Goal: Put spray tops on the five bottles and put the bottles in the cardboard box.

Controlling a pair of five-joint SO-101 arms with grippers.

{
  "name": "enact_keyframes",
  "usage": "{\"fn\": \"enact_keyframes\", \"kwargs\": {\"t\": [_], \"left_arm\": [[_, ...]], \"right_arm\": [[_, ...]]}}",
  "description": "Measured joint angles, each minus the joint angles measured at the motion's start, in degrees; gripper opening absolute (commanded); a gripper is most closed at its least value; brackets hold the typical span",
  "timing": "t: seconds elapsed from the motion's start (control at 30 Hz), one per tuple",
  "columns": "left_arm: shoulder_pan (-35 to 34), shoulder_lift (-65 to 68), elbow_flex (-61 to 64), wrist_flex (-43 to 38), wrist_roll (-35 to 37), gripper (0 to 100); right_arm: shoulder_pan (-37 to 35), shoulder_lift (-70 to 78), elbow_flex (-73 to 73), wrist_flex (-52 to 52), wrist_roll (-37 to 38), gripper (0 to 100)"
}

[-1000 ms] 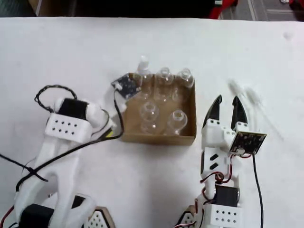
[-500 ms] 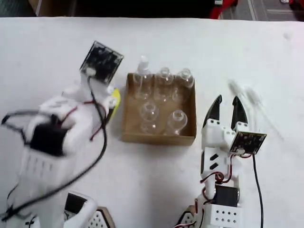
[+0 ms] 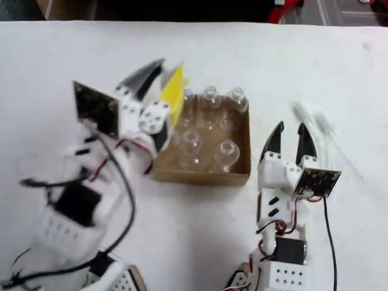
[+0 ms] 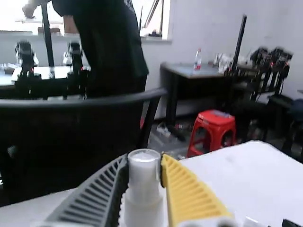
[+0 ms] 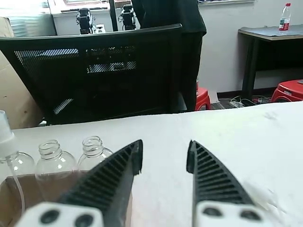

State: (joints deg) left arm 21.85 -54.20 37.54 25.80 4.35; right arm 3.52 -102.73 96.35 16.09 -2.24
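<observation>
Change: your left gripper (image 3: pixel 171 65) swung over cardboard box (image 3: pixel 200 177), fingers clamped on spray top (image 4: pixel 143 179).
Right gripper (image 3: pixel 290 127): fingers apart.
Meaning: capping underway.

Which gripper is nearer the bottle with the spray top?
Left. The left gripper grips another spray top; the right gripper lies beside the box, apart.

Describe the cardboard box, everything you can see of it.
The cardboard box is brown, shallow and open-topped, flat on the white table between the arms. Clear bottles stand upright inside. The left gripper, shut on a white spray top, overlaps its far left corner; the open right gripper lies beside its right wall, apart.
</observation>
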Motion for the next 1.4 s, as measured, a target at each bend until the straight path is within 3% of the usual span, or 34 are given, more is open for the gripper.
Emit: {"fn": "enact_keyframes", "kwargs": {"t": [0.2,0.3,0.43,0.67,1.4], "left_arm": [[2.8,15.1,-0.6,-23.9,-6.9,2],[2.5,26.6,-5.6,-28.8,-8.4,2],[2.6,39.0,-13.5,-29.9,-8.6,2],[2.6,49.7,-22.9,-30.0,-7.3,2],[1.8,50.5,-17.0,-30.0,-6.6,2]], "right_arm": [[-0.1,0.0,0.0,0.0,0.0,13.4],[-0.1,0.0,0.0,0.0,0.0,13.4],[-0.1,0.0,0.0,0.0,0.0,13.4],[-0.1,0.0,0.0,0.0,0.0,13.4],[-0.1,0.0,0.0,0.0,0.0,13.4]]}}
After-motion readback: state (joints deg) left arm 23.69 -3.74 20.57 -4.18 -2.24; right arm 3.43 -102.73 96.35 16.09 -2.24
